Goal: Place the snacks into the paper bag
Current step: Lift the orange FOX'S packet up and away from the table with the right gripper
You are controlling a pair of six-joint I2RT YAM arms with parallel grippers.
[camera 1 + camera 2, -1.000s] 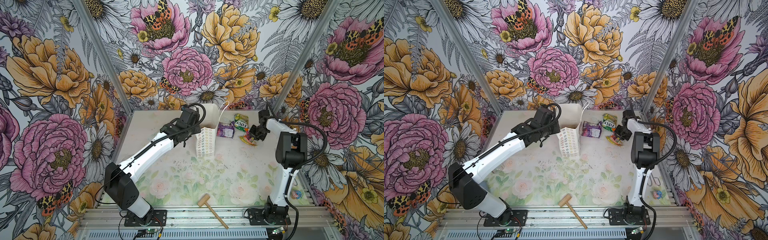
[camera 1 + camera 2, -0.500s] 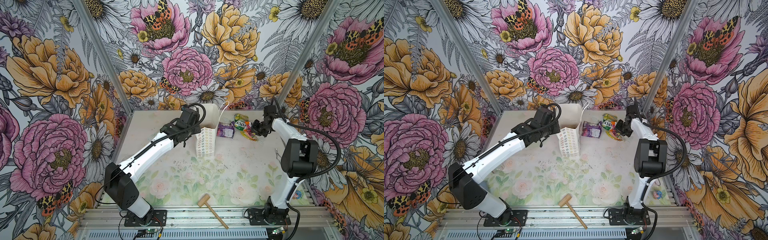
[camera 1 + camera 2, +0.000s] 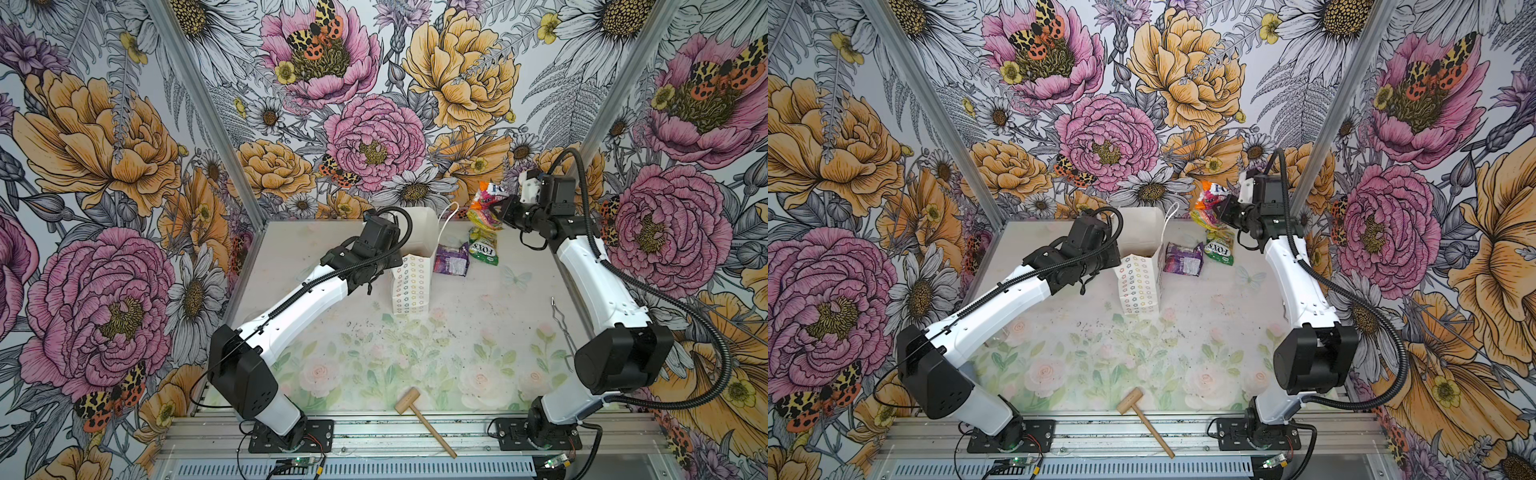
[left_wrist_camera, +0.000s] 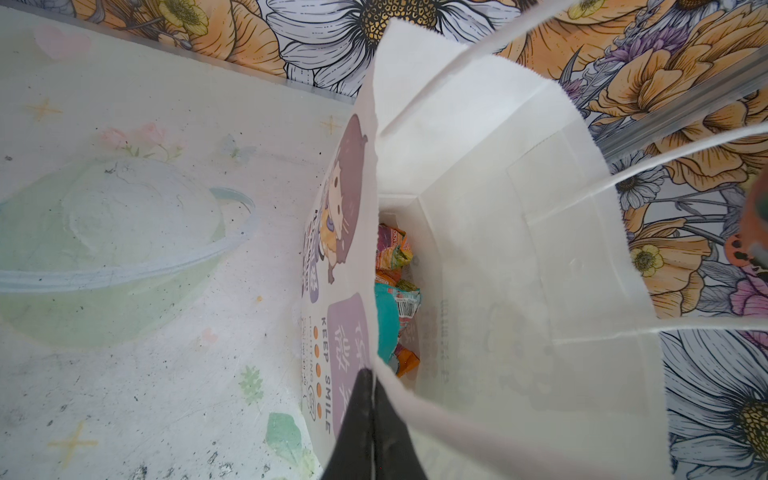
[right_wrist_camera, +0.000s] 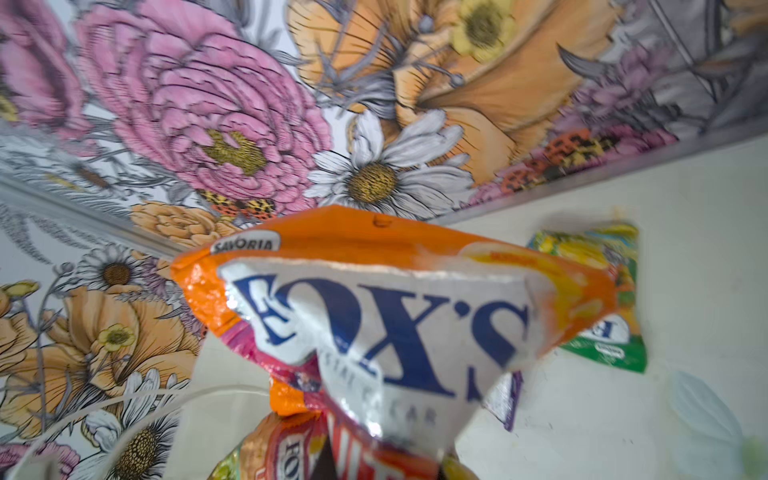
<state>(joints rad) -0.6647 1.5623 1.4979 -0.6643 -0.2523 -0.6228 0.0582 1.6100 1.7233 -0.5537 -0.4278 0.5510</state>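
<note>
The left fingers [image 4: 359, 419] have not moved: they stay pinched shut on the rim of the paper bag [image 3: 411, 286]. It stands upright on the desk [image 3: 457, 340], with teal and orange snacks [image 4: 392, 303] at its bottom. Just right of it lie a purple packet [image 3: 451, 259] and a green packet [image 3: 484, 249]. The right fingers [image 3: 509, 212], low among these a second ago, now hang above them. They are clamped on an orange FOX'S packet [image 3: 488, 199], held clear of the desk.
</note>
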